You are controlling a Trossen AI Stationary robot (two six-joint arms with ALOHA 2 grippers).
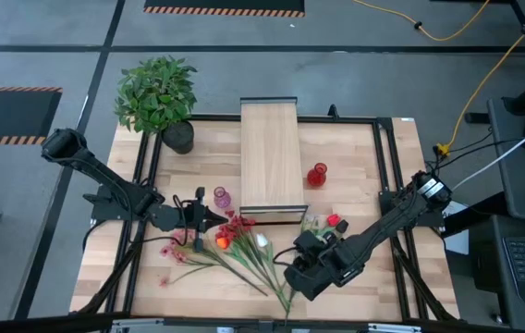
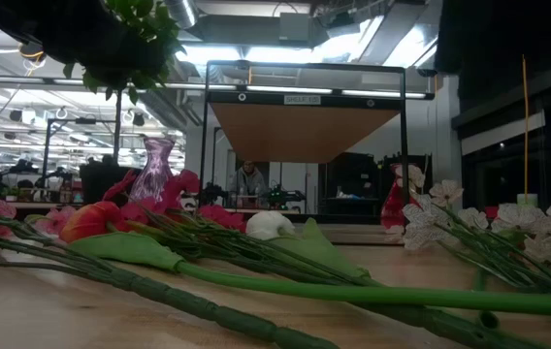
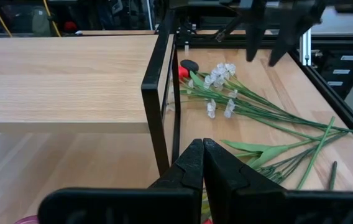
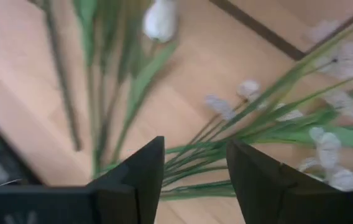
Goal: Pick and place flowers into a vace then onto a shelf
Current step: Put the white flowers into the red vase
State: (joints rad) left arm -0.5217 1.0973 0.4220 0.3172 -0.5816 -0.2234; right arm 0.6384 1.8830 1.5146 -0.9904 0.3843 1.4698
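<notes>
Right pincer (image 4: 195, 168) is released, poised over the flowers (image 4: 251, 143) lying directly beneath on the counter (image 1: 373, 166), positioned for picking a stalk. Left pincer (image 3: 202, 163) is clenched empty, the shelf (image 3: 64, 81) just ahead.

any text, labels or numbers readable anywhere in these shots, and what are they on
None can be read.
A small pale label sits on the dark front edge of the shelf in the low view; it carries print, but too small and blurred to read.
The pink vase, the red vase and the flowers show no lettering.
</notes>
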